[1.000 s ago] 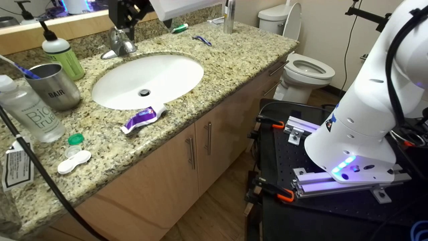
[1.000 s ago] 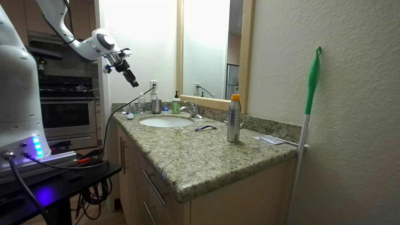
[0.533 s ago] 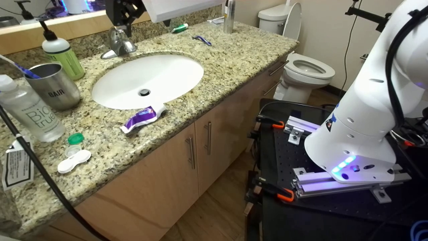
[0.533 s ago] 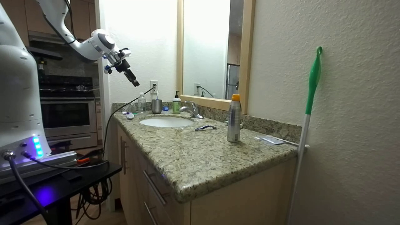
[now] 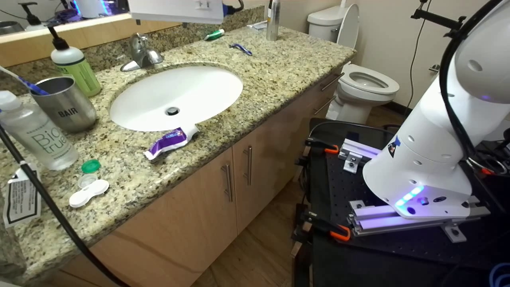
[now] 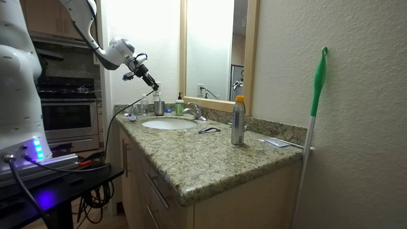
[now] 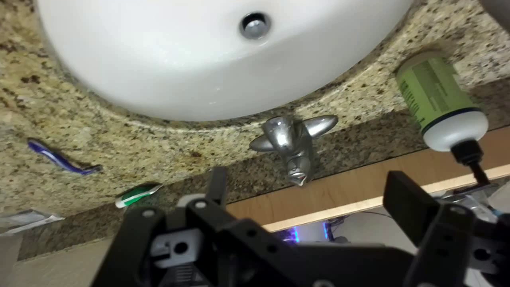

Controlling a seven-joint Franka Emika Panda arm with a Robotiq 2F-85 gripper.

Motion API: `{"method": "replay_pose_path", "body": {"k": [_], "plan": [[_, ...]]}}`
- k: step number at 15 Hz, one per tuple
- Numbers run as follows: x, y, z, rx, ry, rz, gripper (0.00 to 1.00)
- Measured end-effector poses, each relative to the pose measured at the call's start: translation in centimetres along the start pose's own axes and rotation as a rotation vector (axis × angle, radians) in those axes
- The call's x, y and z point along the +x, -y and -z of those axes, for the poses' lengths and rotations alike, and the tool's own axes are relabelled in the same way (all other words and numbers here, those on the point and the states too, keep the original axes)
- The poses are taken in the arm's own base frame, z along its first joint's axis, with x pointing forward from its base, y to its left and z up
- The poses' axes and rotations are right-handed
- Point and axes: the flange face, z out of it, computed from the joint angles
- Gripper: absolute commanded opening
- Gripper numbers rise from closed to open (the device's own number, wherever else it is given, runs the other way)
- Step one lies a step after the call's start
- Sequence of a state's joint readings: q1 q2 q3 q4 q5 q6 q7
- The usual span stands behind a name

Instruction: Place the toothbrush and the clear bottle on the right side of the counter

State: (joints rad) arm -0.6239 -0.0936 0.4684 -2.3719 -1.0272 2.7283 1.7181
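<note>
Our gripper (image 7: 306, 181) hangs high over the counter (image 5: 275, 75), jaws apart, nothing held. Faucet (image 7: 293, 145) lower, framed between them; soap dispenser (image 7: 440, 99) off to one side. Lower that way, the toothbrush (image 5: 32, 85) leans in the steel cup (image 5: 69, 109), long axis seemingly slanting up and away from the gripper. Clear bottle (image 5: 44, 137) upright just beyond. Black cord (image 5: 59, 216) passes near; we judge it a possible snag.

Cup (image 5: 67, 105) "BAIR", clear bottle (image 5: 43, 137) "Biotrue"
</note>
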Motion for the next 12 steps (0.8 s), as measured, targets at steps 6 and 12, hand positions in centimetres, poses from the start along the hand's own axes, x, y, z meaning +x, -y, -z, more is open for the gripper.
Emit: {"method": "replay_pose_path", "body": {"k": [6,12], "plan": [[-2.1,4.2,-0.6,0.107,0.102,0.015,1.00],[-2.0,4.2,-0.6,0.109,0.101,0.017,1.00]]}}
